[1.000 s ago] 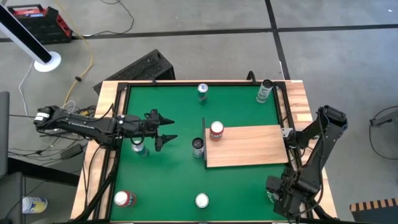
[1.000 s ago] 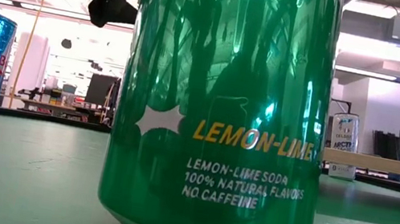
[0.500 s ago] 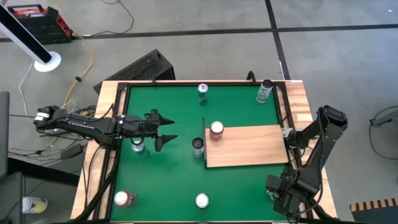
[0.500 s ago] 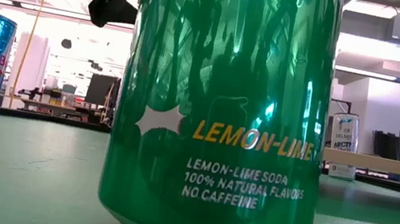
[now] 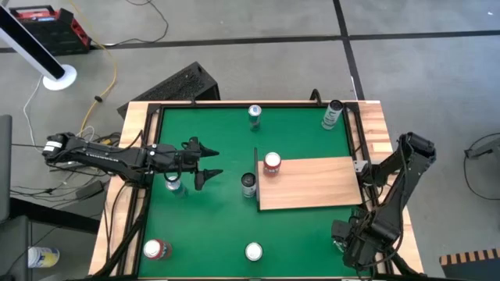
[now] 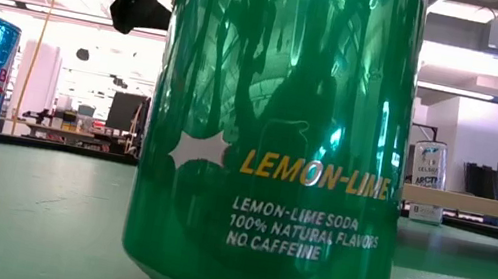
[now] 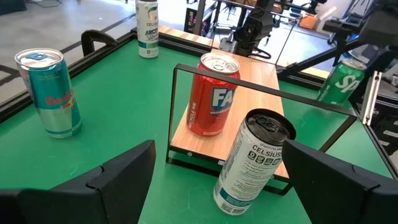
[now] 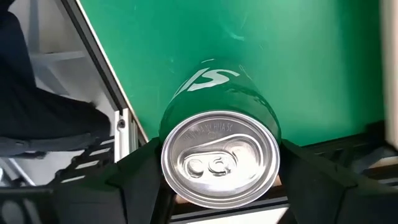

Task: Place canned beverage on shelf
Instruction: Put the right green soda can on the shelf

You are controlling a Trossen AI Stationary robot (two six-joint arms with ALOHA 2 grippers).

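Note:
My right gripper [image 8: 219, 165] points down over the table's near right corner [image 5: 351, 240] and is shut on a green can [image 8: 214, 93], which also shows in the left wrist view [image 7: 341, 81]. The shelf [image 5: 312, 183] is a light wooden board with a thin dark upright edge [image 5: 256, 173] at its left end. A red can [image 5: 272, 162] stands on the board by that edge. My left gripper [image 5: 212, 162] hovers open over the table's left half, pointing at the shelf. My right gripper pinches the green can between its two fingers [image 8: 140, 171], one on each side of the can's upper wall [image 8: 169, 127] just below the rim. The fingers come from above and point down. The can is upright; whether its base is off the table I cannot tell.
A dark-topped white can [image 5: 248, 184] stands on the table against the shelf's upright edge. More cans [image 5: 173, 184] stand at the far middle [image 5: 255, 114], far right corner [image 5: 332, 115], under the left arm, near left [image 5: 155, 250] and near middle [image 5: 254, 251], the last filling the low view [image 6: 274, 144].

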